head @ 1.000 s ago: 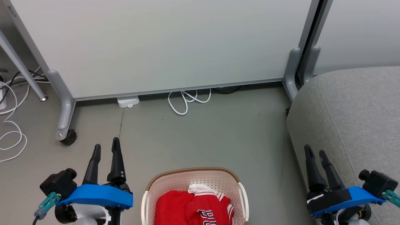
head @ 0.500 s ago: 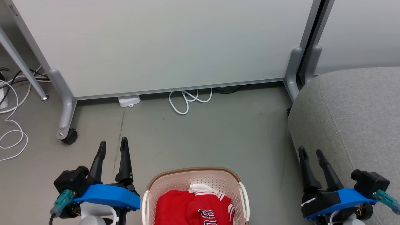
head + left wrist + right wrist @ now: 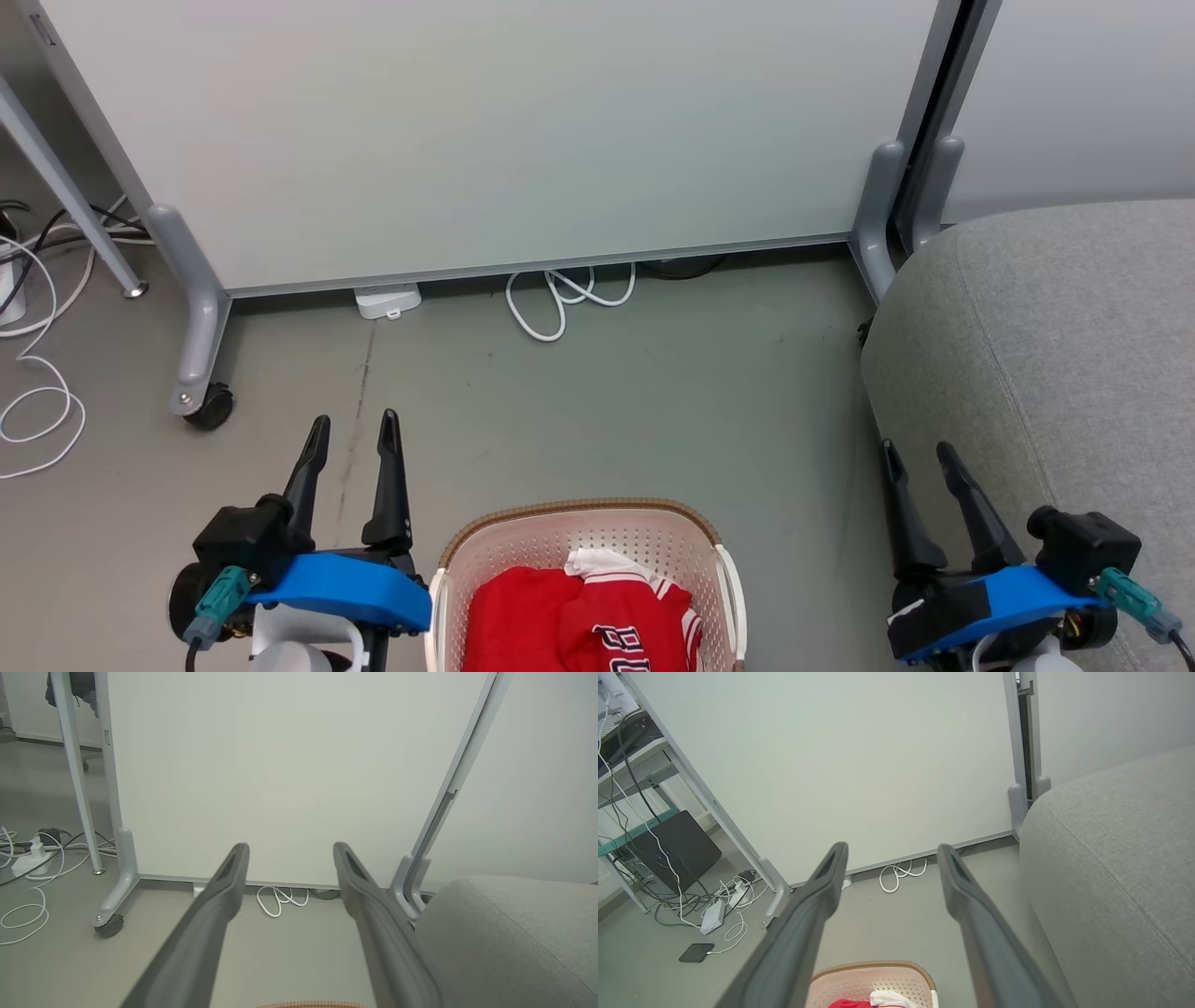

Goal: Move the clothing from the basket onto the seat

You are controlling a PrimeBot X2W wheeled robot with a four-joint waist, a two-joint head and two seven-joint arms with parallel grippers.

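Observation:
The cream basket (image 3: 579,534) with a brown rim sits on the floor at the bottom centre of the head view, and its far rim (image 3: 873,968) also shows low in the right wrist view. Red clothing (image 3: 551,621) fills it; the jersey (image 3: 635,635) with dark lettering and striped trim lies on the right, and the plain red piece on the left. The grey seat (image 3: 1055,345) stands to the right. My left gripper (image 3: 355,434) is open just left of the basket. My right gripper (image 3: 920,457) is open, between the basket and the seat's edge. Both hold nothing.
A white partition panel (image 3: 485,131) on grey wheeled legs (image 3: 191,317) stands ahead. A coiled white cable (image 3: 560,299) lies at its foot. More cables (image 3: 33,373) and a table leg (image 3: 70,196) are at the far left. Bare grey floor (image 3: 607,411) lies between basket and panel.
My left gripper has moved slightly right toward the basket. The right gripper has moved slightly left, away from the seat. The view has shifted slightly.

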